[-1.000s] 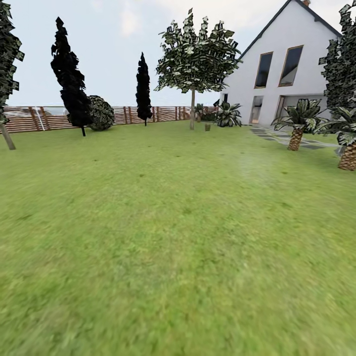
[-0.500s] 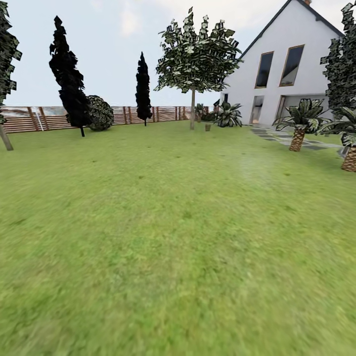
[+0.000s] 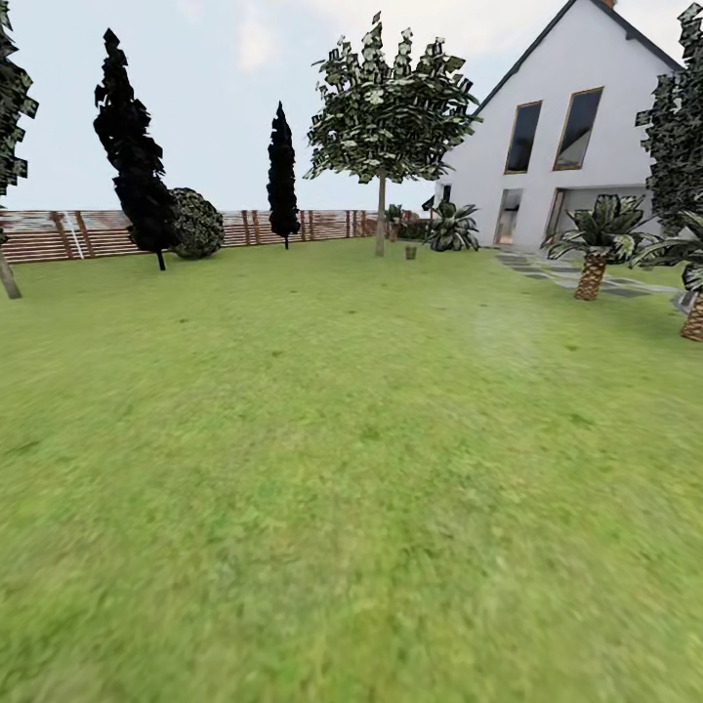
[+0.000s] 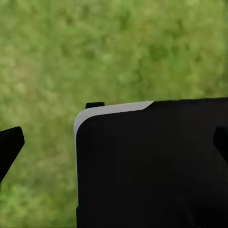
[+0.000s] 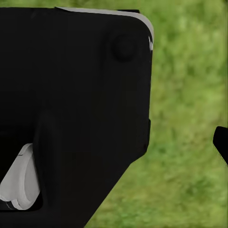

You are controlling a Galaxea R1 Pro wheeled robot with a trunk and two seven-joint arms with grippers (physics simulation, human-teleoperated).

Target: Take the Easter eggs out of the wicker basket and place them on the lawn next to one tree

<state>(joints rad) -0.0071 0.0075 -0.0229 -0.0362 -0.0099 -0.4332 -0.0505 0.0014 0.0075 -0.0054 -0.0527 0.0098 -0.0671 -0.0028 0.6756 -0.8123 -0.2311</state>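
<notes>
The tree (image 3: 380,210) stands upright, its thin trunk vertical, at the far end of the lawn (image 3: 332,469), before the wooden fence (image 3: 244,227). A small brownish object (image 3: 410,252) sits near its base, too small to identify. Dark cypresses (image 3: 132,146) rise to the left; the white house (image 3: 566,127) and short palms (image 3: 594,244) lie right. Open grass lies between. Wrist views show black robot bodywork (image 4: 152,166) over grass; whether either gripper is parted or closed cannot be told.

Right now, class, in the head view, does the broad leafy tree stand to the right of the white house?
No: the tree stands left of the white house.
</notes>
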